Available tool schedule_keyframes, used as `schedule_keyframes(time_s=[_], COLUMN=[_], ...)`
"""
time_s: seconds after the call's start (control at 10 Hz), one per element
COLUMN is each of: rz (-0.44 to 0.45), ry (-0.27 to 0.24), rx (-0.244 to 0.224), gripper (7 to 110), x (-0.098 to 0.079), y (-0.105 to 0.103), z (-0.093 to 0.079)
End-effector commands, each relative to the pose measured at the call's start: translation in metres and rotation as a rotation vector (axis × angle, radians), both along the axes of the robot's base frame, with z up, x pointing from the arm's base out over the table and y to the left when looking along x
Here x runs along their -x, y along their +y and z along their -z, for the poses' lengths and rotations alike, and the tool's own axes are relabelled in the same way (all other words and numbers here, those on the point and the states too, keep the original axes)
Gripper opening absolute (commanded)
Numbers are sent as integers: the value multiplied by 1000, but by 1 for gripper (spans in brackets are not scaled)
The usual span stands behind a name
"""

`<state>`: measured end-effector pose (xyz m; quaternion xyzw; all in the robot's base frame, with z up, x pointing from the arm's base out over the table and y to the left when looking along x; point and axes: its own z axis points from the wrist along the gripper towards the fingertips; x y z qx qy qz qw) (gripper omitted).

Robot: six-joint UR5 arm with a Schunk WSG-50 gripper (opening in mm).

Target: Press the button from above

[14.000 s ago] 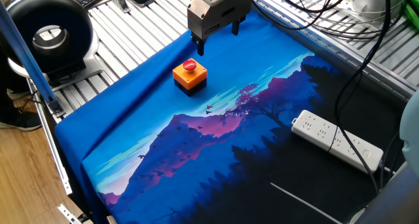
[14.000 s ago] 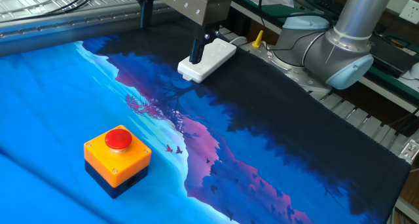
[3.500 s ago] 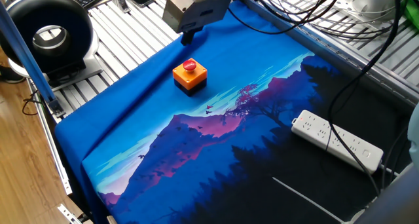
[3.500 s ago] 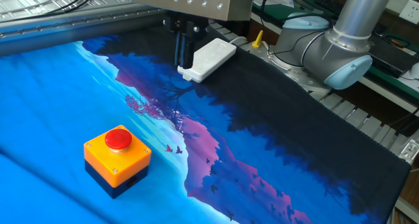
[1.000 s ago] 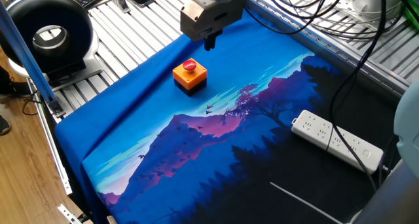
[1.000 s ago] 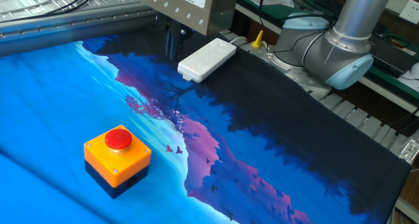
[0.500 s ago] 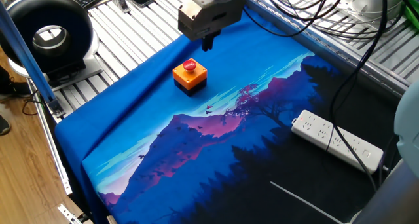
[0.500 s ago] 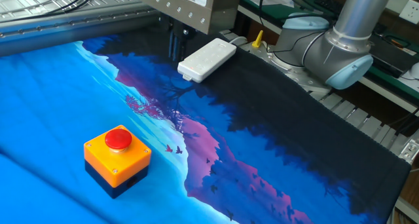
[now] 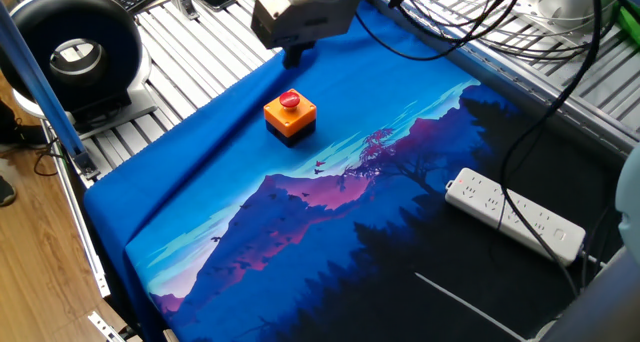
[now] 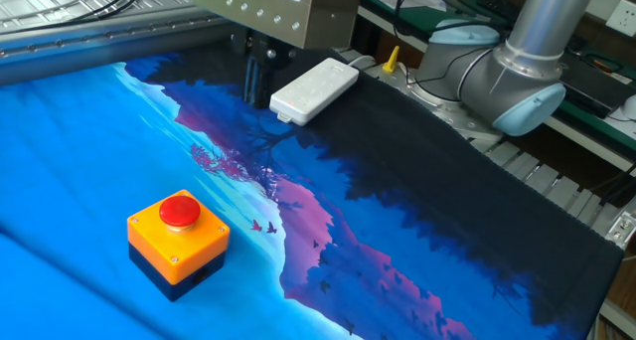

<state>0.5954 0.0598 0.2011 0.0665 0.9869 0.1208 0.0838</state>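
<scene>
**Robot gripper held above a red push-button on a blue printed mat**

A small round red button (image 9: 289, 99) caps a square orange box with a black base, standing on a blue cloth mat printed with purple mountains and dark trees (image 9: 240, 232). In one fixed view the box sits toward the mat's far left part; in the other fixed view it appears near the lower left, red cap (image 10: 180, 211) facing up, nothing touching it.

The grey metal two-finger gripper (image 9: 295, 55) hangs in the air above the mat, beyond the button and apart from it. In the other fixed view its dark fingers (image 10: 254, 82) point down over the mat's dark area, just beside the end of a long white plastic power strip (image 10: 314, 89). The fingers are closed.

The power strip (image 9: 514, 214) lies on the mat's dark side, well apart from the button. A silver and pale-blue robot arm joint (image 10: 512, 67) shows behind the mat. A black round ring-shaped device (image 9: 66, 52) rests on the slatted metal table (image 9: 205, 52) off the mat's edge.
</scene>
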Motion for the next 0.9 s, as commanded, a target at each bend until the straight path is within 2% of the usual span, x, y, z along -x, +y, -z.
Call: schedule_keyframes(time_s=[0.0,0.2,0.4,0.5,0.7,0.8], rz=[17,-12,-39,-42,-55,-75], ry=[-9,11,68,80,65,34], rx=[-21,-1,12,41,17,18], gripper=[7,7,7,7,7,7], x=[-3,0,-11,-22,-46,-55], y=[3,-2,-3,-2,4,2], z=[-3,-1,-6,-5,6,20])
